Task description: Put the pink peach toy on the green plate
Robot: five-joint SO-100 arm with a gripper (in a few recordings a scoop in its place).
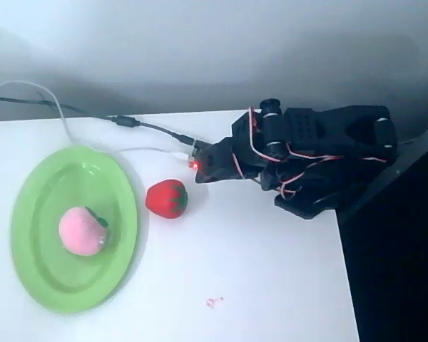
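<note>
On the green plate (pixel 53 281) the pink peach toy (pixel 83 231) is seen resting. The gripper (pixel 208 169) is folded back; its finger state cannot be told. The nearby strawberry (pixel 167 198) could be knocked by a careless sweep.

Overhead view: a plate (pixel 53 285) lies at the table's (pixel 257 285) left side, with a peach toy (pixel 80 231) resting on it. Just right of the plate sits a strawberry toy (pixel 166 199). The folded arm (pixel 307 153) sits farther right, near the table's back edge.
</note>
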